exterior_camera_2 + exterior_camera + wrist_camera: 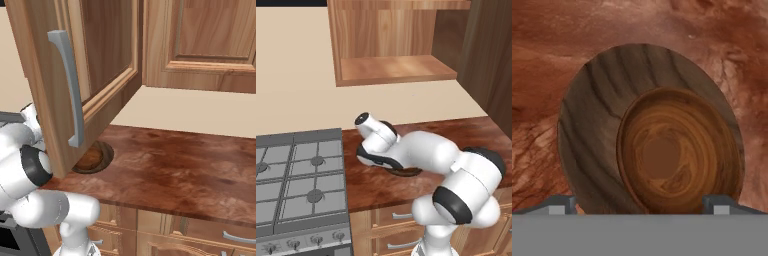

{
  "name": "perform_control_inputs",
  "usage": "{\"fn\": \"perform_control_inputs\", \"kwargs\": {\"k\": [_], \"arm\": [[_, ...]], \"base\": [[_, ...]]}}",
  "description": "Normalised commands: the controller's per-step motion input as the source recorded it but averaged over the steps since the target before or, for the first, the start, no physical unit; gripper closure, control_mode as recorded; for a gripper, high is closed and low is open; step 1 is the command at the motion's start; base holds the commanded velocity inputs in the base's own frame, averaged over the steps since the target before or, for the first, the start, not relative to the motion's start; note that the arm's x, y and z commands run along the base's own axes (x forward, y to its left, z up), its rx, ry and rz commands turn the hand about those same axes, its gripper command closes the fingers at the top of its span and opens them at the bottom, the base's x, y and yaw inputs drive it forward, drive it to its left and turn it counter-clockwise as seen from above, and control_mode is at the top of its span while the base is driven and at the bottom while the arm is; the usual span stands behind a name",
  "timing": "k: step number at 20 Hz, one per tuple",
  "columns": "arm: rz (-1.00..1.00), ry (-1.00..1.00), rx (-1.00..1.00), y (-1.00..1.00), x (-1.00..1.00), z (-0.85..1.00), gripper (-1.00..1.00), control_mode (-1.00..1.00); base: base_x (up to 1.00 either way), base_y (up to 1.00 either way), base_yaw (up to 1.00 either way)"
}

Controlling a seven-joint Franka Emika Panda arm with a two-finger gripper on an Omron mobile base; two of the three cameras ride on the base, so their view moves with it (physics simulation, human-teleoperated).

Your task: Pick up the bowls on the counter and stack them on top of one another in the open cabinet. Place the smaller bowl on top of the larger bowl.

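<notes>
— Bowls? Where are they seen?
— The smaller bowl (672, 155) is nested in the larger bowl (592, 130) on the counter (190, 165); bare worktop is seen all around.
— Jaws?
— The gripper (642, 204) is spread wide, nothing held.

White arm (431, 155) bent low and forward, fingers (559, 204) spread wide apart

The smaller bowl (672, 155) sits inside the larger bowl (594, 120), offset toward 4 o'clock in the hand view. Both rest on the counter (466, 130). In the left base view the gas stove (301, 175) adjoins the counter at 9 o'clock; the open cabinet (396, 67) hangs above at 12 o'clock, its shelf bare
</notes>
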Motion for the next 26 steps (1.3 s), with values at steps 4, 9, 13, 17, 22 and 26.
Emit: {"fn": "perform_control_inputs", "kwargs": {"k": [4, 9, 13, 17, 22, 26], "arm": [[0.00, -0.09, 0.00, 0.00, -0.38, -0.01, -1.00, -1.00], [-0.01, -0.05, 0.00, 0.00, -0.23, -0.03, -1.00, -1.00], [0.00, -0.01, 0.01, 0.00, 0.01, 0.00, -1.00, -1.00], [0.00, 0.03, 0.00, 0.00, 0.20, 0.00, -1.00, -1.00], [0.01, 0.08, 0.00, 0.08, 0.18, 0.00, -1.00, -1.00], [0.03, 0.07, 0.00, 0.24, 0.02, 0.00, -1.00, -1.00]], "base": [[0.00, 0.00, 0.00], [0.00, 0.00, 0.00], [0.00, 0.00, 0.00], [0.00, 0.00, 0.00], [0.00, 0.00, 0.00], [0.00, 0.00, 0.00]]}}
